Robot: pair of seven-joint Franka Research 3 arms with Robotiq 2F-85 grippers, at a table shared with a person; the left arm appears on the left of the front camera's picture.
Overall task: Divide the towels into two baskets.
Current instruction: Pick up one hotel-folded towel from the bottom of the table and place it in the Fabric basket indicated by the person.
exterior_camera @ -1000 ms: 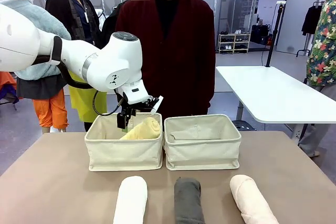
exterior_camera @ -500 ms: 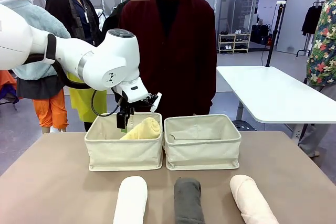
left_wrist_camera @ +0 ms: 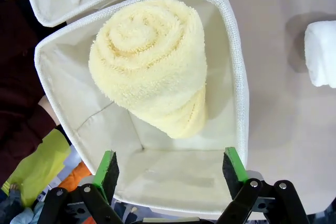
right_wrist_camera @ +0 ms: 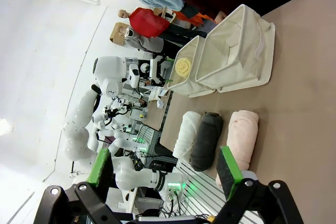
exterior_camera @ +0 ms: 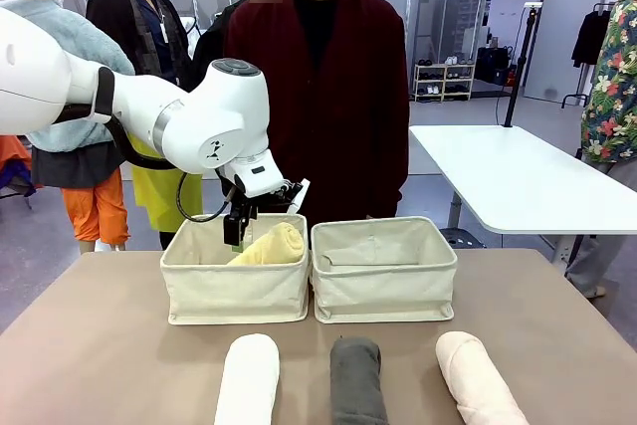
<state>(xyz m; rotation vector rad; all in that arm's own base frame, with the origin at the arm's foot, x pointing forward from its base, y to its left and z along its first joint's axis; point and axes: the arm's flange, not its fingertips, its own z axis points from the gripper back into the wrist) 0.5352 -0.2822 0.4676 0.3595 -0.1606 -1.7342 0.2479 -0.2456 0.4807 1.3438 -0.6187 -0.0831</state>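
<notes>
In the front view little has shifted over the last second. The left claw still hangs over the far side of the left basket, its arm having only bobbed slightly. The yellow towel lies as it did, propped on a slant inside that basket with one end above the rim. That reads as one towel delivered and let go. The right basket holds no towel that can be seen, and the white towel, dark grey towel and pink towel wait in a row along the near edge of the counter, so three likely remain. In the left wrist view the claw's green pads stand wide apart with nothing between them, above the basket and clear of the yellow roll, which is a tight, fluffy coil with its spiral end up, leaning toward one wall. In the right wrist view the right claw is likewise spread wide and empty, well apart from the three rolls and both baskets.
</notes>
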